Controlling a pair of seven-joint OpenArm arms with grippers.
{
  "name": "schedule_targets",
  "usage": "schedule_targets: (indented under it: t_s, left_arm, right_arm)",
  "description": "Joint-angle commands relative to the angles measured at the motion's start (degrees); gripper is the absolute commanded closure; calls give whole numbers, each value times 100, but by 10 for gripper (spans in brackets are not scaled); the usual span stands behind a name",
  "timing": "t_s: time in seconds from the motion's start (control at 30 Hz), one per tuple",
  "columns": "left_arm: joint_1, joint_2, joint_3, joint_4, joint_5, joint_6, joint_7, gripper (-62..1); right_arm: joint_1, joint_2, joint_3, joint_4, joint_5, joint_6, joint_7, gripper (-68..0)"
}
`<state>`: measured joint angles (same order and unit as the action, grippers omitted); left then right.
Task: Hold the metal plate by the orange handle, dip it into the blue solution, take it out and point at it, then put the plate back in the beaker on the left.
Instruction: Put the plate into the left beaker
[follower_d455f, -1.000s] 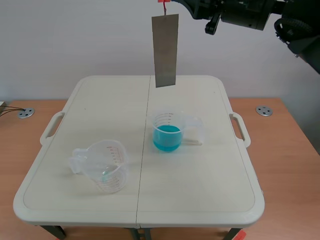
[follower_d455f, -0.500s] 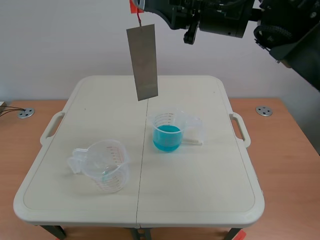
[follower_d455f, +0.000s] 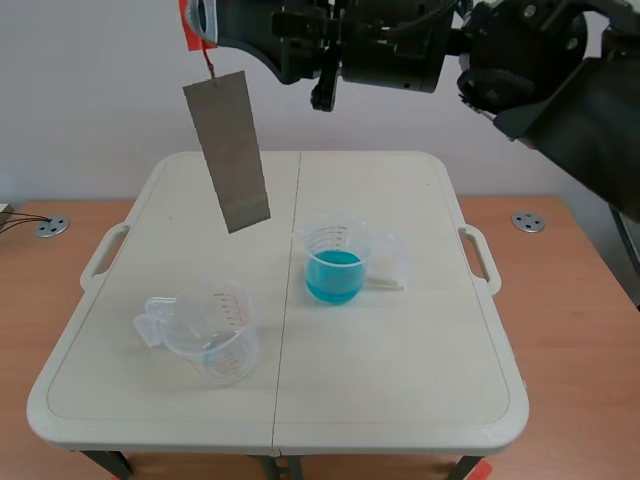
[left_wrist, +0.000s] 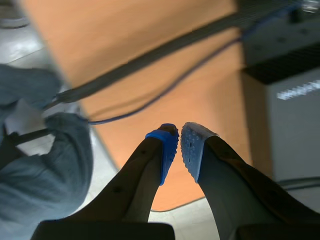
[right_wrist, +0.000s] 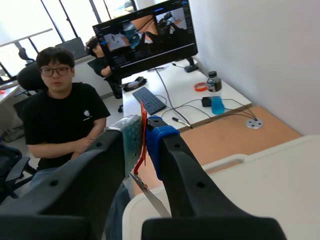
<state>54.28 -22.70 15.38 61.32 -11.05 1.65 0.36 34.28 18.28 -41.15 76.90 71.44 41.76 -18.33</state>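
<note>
Right gripper (follower_d455f: 197, 24) is clamped on the orange handle (follower_d455f: 187, 28), high over the table's (follower_d455f: 400, 370) far left side. The plate (follower_d455f: 228, 150) hangs free below it, tilted, with its lower end kicked toward the blue beaker (follower_d455f: 335, 262) and well above both beakers. The right wrist view confirms the handle is pinched between the pads, plate edge-on underneath. Left gripper (left_wrist: 179, 147) is closed on nothing and off the table, so it's out of play. My read is that the step in hand is dropping the plate into the left beaker (follower_d455f: 205, 335). Main risk is the tilt: the plate looks to dangle from a thin link, not rigid, so any quick lateral move could make it pendulum. The lower corner then lands on the rim or outside it rather than in the mouth. That beaker is empty clear plastic and likely light, so a rim hit could shove or tip it. The plate is much taller than the beaker. Once let go it will lean on the rim with its upper part outside, and that could topple the beaker. A swing the other way could clip the blue beaker and spill it. The grip on the handle is small, so a snag on the way down could pull it out of the pads. Can't tell if the plate is wet, so drips are possible.
</note>
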Motion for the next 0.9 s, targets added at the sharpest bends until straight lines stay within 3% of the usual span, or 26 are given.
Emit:
schedule_targets:
  t_s: [0.0,0.47,0.87]
  left_arm:
    - [28,-22,11,44,24,13,-31,-77]
    - [-2,11,85,11,20,15,245,-77]
    - [-2,9,85,11,20,15,245,-77]
  right_arm:
    - [175,-87,-66,116,170,-42,85,-15]
    - [170,-470,-575,116,166,-212,83,-15]
    - [61,-535,-619,116,166,-758,122,-15]
